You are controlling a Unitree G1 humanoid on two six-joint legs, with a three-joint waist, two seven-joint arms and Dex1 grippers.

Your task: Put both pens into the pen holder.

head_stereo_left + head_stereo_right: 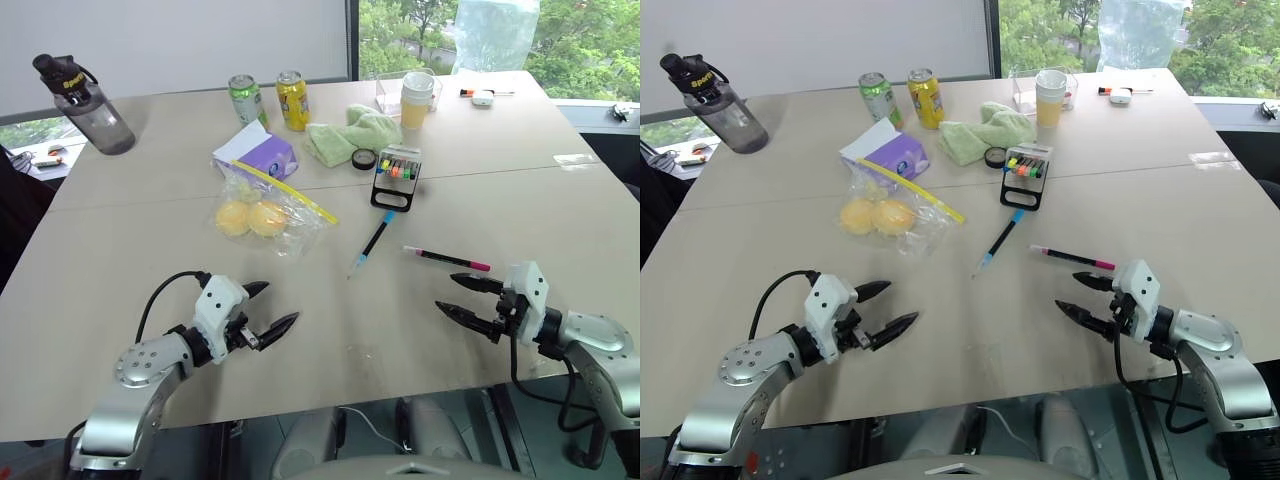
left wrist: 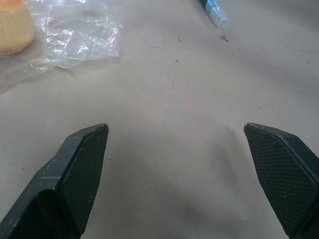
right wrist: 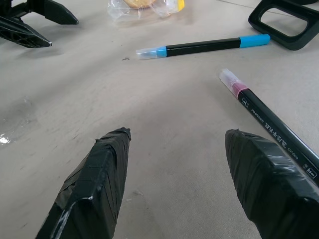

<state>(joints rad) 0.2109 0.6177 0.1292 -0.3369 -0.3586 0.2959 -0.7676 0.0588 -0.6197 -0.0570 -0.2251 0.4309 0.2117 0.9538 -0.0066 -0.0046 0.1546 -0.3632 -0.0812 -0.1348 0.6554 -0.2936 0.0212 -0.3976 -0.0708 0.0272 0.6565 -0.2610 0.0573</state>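
Black pink-ended pen (image 3: 271,129) shows small white lettering; unreadable print

two pens (image 1: 1000,241) on table (image 1: 1160,190), pincers (image 1: 1084,295) open

I have both arms low over the bench, angled inward; the left gripper (image 1: 269,309) holds its jaws spread wide, the right gripper (image 1: 467,298) parted too, both empty.
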